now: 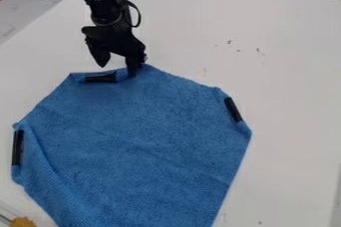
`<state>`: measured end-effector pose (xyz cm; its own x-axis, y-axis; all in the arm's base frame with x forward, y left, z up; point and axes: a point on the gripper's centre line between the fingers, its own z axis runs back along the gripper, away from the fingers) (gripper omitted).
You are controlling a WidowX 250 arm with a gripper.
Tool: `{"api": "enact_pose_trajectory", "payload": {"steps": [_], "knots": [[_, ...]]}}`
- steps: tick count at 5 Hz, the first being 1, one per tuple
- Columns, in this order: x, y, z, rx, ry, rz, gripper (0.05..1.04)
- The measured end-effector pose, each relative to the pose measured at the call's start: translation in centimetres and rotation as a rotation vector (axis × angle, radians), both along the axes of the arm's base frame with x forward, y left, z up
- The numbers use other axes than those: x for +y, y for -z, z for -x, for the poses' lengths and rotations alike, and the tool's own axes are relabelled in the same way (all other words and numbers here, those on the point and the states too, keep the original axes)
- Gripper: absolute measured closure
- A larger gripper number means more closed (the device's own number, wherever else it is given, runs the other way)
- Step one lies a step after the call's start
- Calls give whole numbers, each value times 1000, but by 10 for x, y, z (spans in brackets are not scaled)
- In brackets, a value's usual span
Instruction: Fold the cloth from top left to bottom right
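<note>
Counting 1 blue cloth (140, 136) on 1 white surface (286, 71). Adding up 3 black strips in all: 1 upper strip (100, 78), 1 left strip (17, 148) and 1 right strip (233, 109). Also counting 1 yellow item (22, 222) at the lower left, too cut off to identify, plus 1 robot arm (103, 2) bearing 1 end effector (117, 69) with 2 fingers (99, 54).

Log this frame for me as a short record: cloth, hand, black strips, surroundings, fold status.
cloth: blue cloth, spread out broadly, its lower end running out of view
hand: black hand at the cloth's top edge, fingers apart, one over the edge, the other just outside it; contact unclear
black strips: top strip, right strip, left strip, all along the cloth's edges
surroundings: white table; yellow item at bottom left
fold status: not folded across to the bottom right
</note>
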<state>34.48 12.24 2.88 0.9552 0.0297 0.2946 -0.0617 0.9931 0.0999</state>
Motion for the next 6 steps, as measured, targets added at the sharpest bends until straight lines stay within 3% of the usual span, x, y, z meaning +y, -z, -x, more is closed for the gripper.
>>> {"api": "enact_pose_trajectory", "payload": {"steps": [1, 2, 3, 4, 6], "knots": [[1, 10, -2, 18, 11, 11, 423], [1, 7, -5, 17, 26, 12, 730], [1, 13, -3, 31, 26, 17, 943], [0, 12, -3, 31, 33, 22, 1027], [2, 9, -4, 50, 40, 6, 1009]]}}
